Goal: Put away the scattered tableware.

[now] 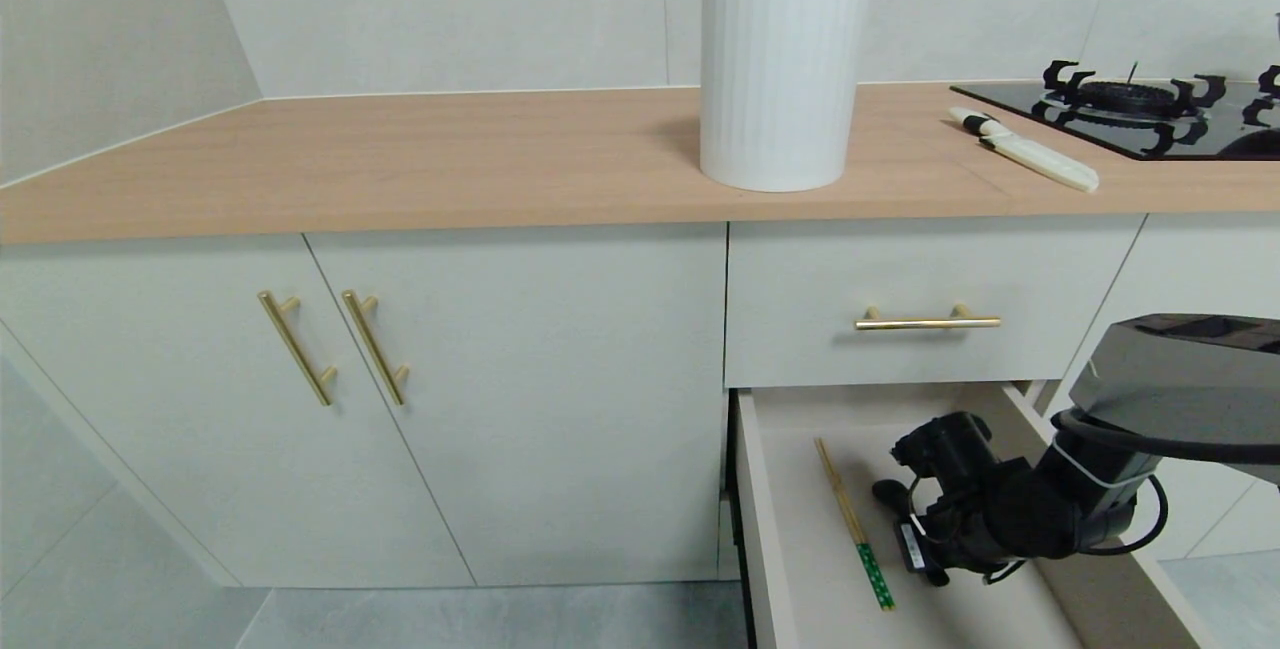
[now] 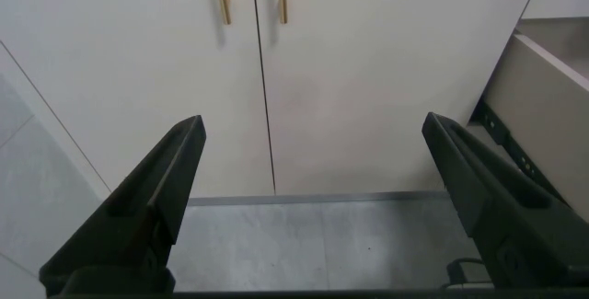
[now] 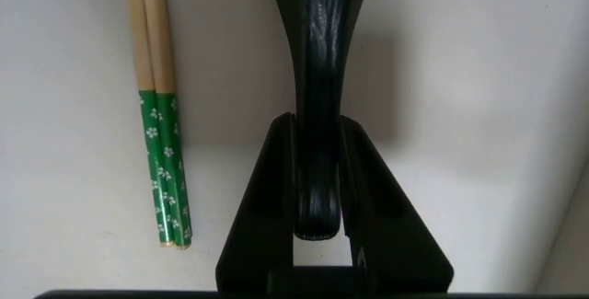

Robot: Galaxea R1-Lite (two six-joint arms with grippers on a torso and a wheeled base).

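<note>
1. Right claw (image 1: 925, 494): clenched on the handle of a black spoon (image 3: 317, 60), low inside the open drawer (image 1: 765, 529) at 5 o'clock in the head view.
2. Grip seen from the right wrist: both fingers (image 3: 267, 207) pressed against the sides of the handle, spoon pointing straight out ahead of the claw, over the pale drawer floor. Cannot tell whether touching the floor or just above it.
3. Chopsticks (image 1: 855, 534): one wooden pair with green flowered ends, flat on the drawer floor, side by side and touching each other. Just beside the claw at its 9 o'clock in the head view, apart from the spoon. Green ends toward 5 o'clock, bare tips toward 11 o'clock.
4. Left claw (image 2: 313, 129): released, jaws spread wide with nothing between them. Held low, facing the seam of the double cabinet doors (image 2: 267, 78), grey floor (image 2: 322, 235) below.
5. Knife (image 1: 1025, 149): white blade, white and black handle, flat on the counter (image 1: 450, 159), at 3 o'clock of the white ribbed canister (image 1: 778, 59) and apart from it. Near the black hob (image 1: 1130, 109), which sits at the knife's 2 o'clock.
6. Canister upright, close to the counter's front edge, above the closed upper drawer (image 1: 800, 299) with its gold bar handle (image 1: 927, 322).
7. Open drawer directly under that closed one, at 3 o'clock of the double doors.
</note>
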